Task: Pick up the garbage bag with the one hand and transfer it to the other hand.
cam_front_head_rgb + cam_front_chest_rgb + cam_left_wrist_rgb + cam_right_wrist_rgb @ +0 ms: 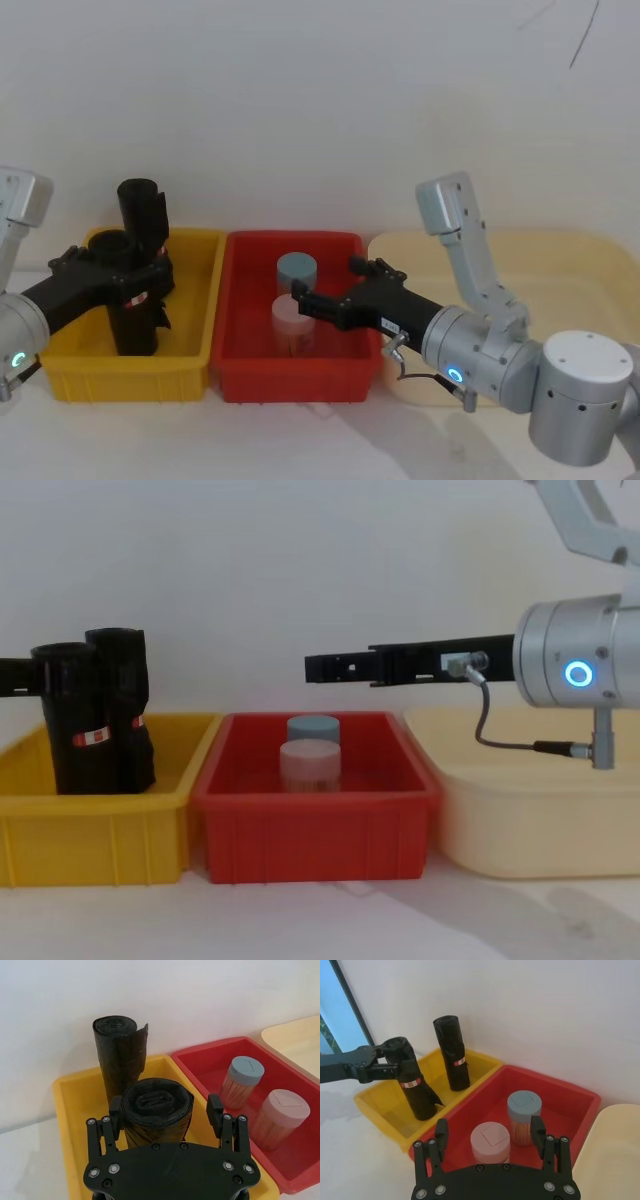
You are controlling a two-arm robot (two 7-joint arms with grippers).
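Jaws spread, the left claw [165,1107] on the green-ringed arm brackets the upper part of the garbage bag [415,1092]. One pad rests against the black roll and a sliver of gap shows at the other, so the grip looks not yet closed. The roll stands slightly tilted in the yellow bin [130,380] just left of the red bin [300,385], with a twin roll [140,215] close behind it. Over the red bin hangs the blue-ringed right claw [489,1132], spread wide and pointed toward the yellow bin, seemingly reaching for a jar in the red one. Two lidded jars [293,315] sit inside the red bin, and a cream tray [540,820] lies to its right. All rest on a white worktop [300,440] before a plain white wall [300,100].
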